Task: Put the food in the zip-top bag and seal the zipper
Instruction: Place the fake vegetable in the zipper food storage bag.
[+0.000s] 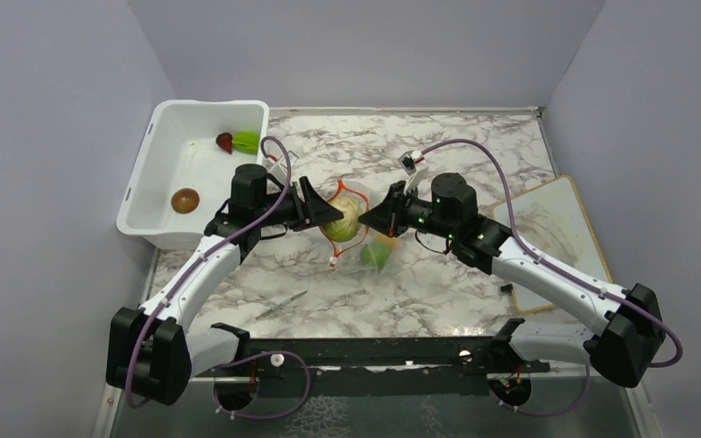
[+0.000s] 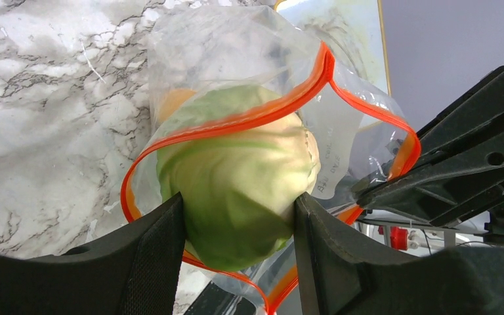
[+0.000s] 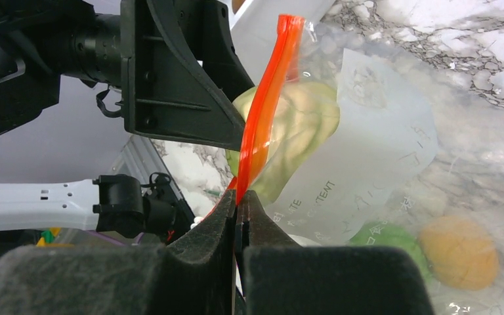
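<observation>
- The left gripper [image 2: 237,210] is nearest. Its fingers are spread wide and squeeze both sides of the pale green cabbage [image 2: 236,170], so the ball can be pushed in.
- Right in front of those fingers is the zip-top bag [image 2: 236,52]. Its orange-red zipper [image 2: 262,115] gapes in a loop around the cabbage.
- The right gripper [image 3: 237,200] is pinched tight on the zipper's far side. This lifts it, so the mouth is held open.
- Past the right gripper's tips, inside the bag, lie a green round fruit [image 3: 384,236] and an orange piece [image 3: 459,252].
- Off behind the left gripper, a white tub [image 1: 160,146] holds a brown piece [image 1: 185,200], a dark red piece [image 1: 224,141] and a green piece [image 1: 246,140].
- Everything sits on a marble table [image 1: 475,155] with plain pale walls around it.
</observation>
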Robot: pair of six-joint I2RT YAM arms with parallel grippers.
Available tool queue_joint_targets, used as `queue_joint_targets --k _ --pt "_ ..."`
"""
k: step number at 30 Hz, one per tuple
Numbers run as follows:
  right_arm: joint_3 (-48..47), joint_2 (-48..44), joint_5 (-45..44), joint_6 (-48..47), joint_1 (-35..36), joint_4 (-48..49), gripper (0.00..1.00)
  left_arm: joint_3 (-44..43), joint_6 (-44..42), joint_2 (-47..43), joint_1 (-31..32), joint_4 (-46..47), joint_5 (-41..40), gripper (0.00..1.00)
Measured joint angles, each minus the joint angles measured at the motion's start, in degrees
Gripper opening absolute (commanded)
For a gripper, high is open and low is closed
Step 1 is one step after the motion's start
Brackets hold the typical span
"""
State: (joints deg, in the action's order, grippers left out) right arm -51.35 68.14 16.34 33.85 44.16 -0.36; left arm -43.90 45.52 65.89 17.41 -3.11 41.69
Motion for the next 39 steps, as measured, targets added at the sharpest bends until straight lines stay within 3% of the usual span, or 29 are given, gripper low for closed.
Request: queue_joint_targets --k 14,26,39 --pt "0.0 0.4 -1.3 1.4 0.0 0.4 0.01 -2.4 0.8 -1.1 1.0 -0.5 0.9 0.88" --pt "0.0 0.4 -2.8 1.6 0.0 0.3 0.01 -4.2 -1.3 -3.6 1.0 -2.8 0.6 0.86" --pt "2.1 -5.3 -6.3 0.3 0.0 -2.5 0.01 -13.9 -12.8 -3.9 1.0 -12.6 -7.5 0.87"
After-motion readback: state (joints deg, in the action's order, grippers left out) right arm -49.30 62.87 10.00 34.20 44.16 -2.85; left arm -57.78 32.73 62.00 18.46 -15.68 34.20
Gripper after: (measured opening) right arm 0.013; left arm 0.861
